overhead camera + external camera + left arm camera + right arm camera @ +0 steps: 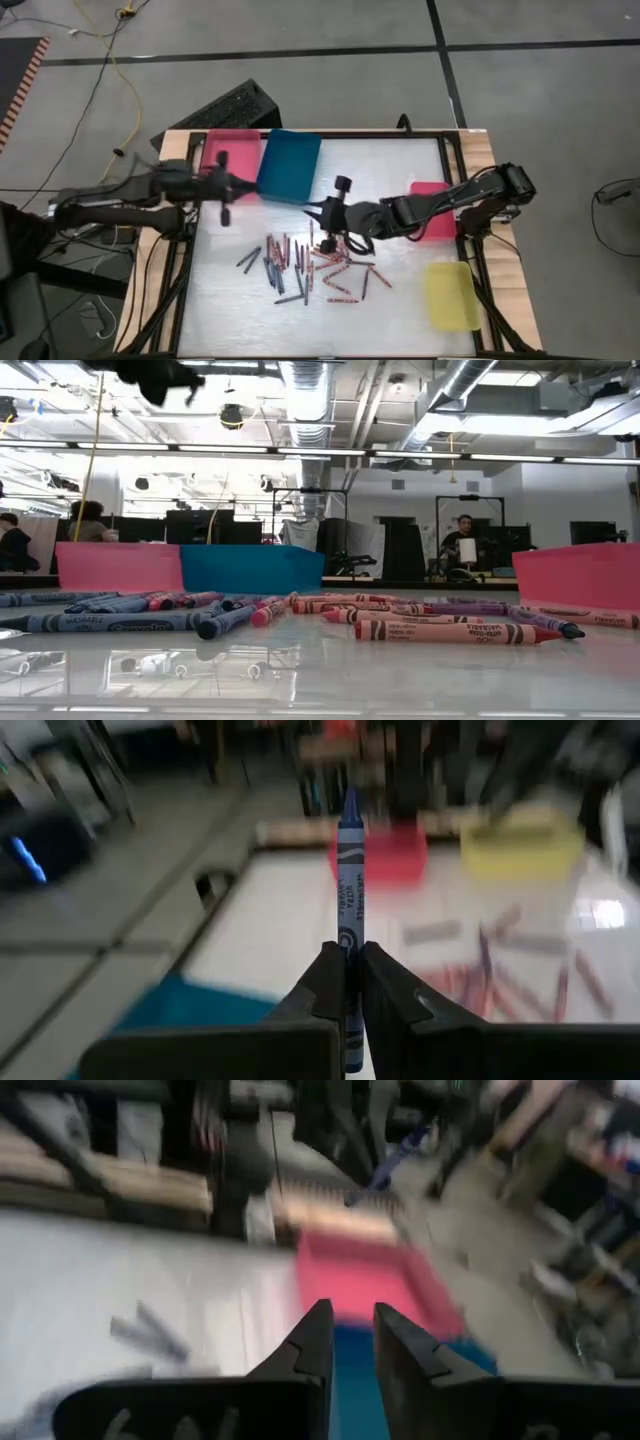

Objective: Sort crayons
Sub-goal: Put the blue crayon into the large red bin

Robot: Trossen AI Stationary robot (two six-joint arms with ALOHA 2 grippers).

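Note:
Several crayons (310, 265) lie loose in a pile on the white table top, red and blue ones side by side in the low view (300, 615). My left gripper (232, 186) hovers high at the table's left, by the pink tray (230, 150) and the blue tray (290, 165), shut on a blue crayon (349, 870). My right gripper (325, 215) hangs above the far end of the pile. Its fingers (350, 1340) stand a narrow gap apart with nothing between them. My left gripper pinches the blue crayon between its two fingers, on the wrapped shaft near its rear end (348, 946). The fingers lie about level and across the crayon, pointing toward the table's right. The crayon sticks out on both sides of the fingertips, lifted clear of the table.
A red tray (435, 205) sits at the right edge and a yellow tray (450, 295) at the near right. A black frame (455, 150) borders the table top. Bare white surface (230, 310) lies near the front left.

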